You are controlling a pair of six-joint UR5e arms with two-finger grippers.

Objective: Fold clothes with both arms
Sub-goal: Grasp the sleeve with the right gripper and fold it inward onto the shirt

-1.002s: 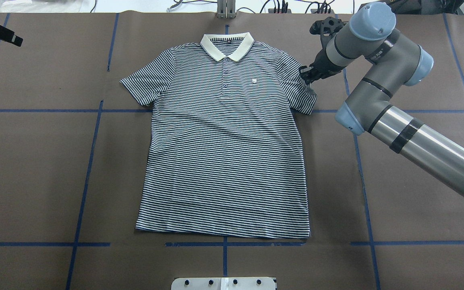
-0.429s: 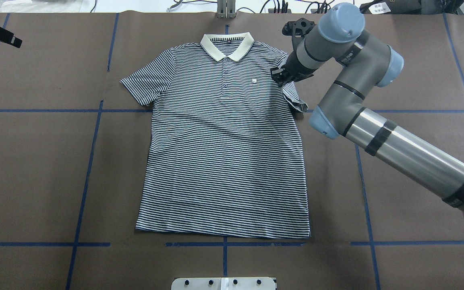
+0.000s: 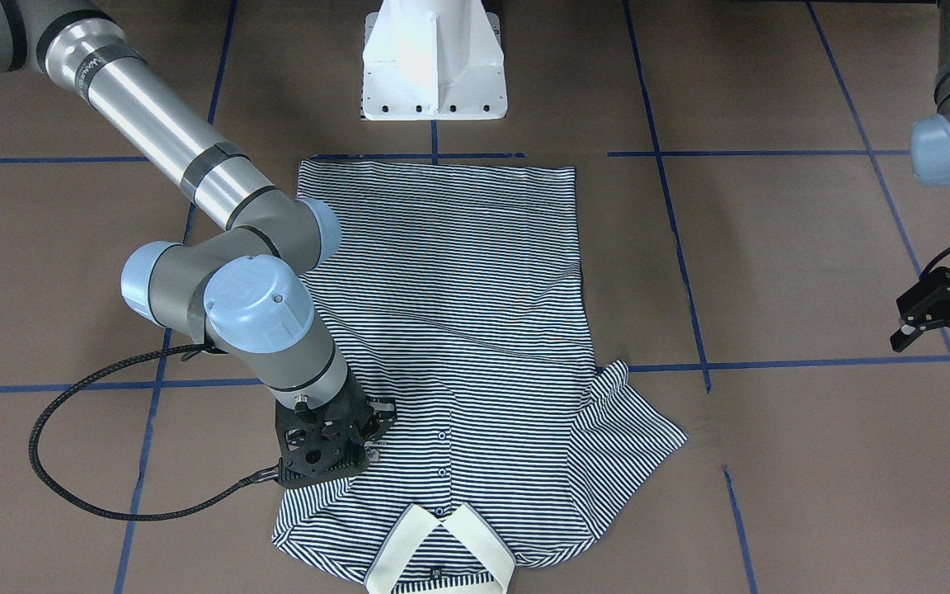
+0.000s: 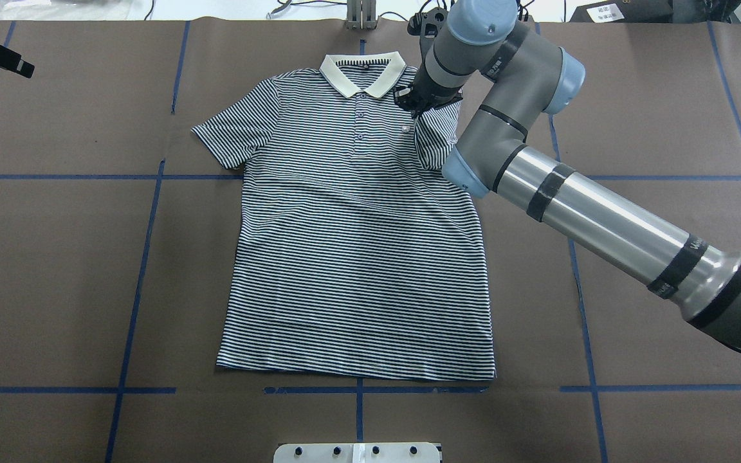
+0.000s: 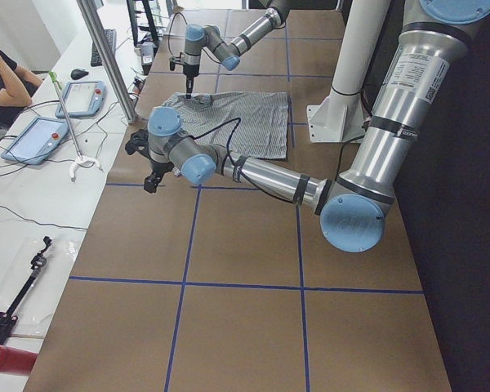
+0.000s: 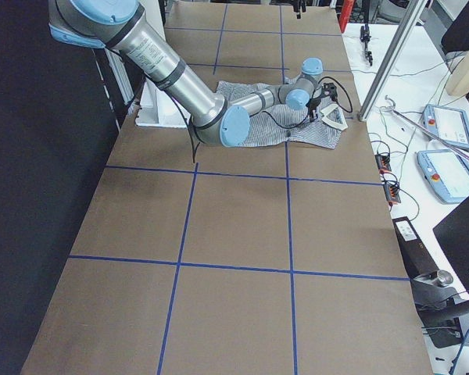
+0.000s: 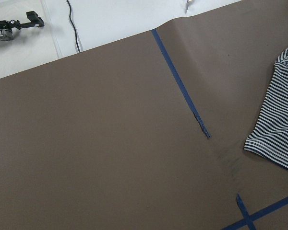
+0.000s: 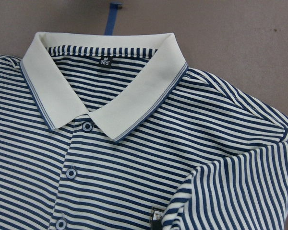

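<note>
The striped polo shirt (image 4: 357, 257) lies flat and face up on the brown table, with its cream collar (image 4: 362, 72) at the far edge. My right gripper (image 4: 417, 106) is shut on the shirt's left sleeve (image 4: 436, 138) and holds it folded in over the chest beside the logo. The front-facing view shows this gripper (image 3: 351, 450) low over the chest. The right wrist view shows the collar (image 8: 103, 91) and the folded sleeve (image 8: 235, 191). My left gripper (image 3: 941, 342) hangs open and empty off to the left of the shirt, above bare table. The other sleeve (image 4: 232, 132) lies spread out.
The white pedestal base (image 3: 434, 66) stands at the near edge by the shirt's hem. Blue tape lines (image 4: 142, 257) grid the brown table. A white side table with tablets (image 5: 33, 139) and cables runs along the far edge, where a person's arm (image 5: 4, 82) rests.
My right gripper has moved left and a little toward the collar, drawing the left sleeve from the shirt's side over onto the chest. The left arm has stayed still.
</note>
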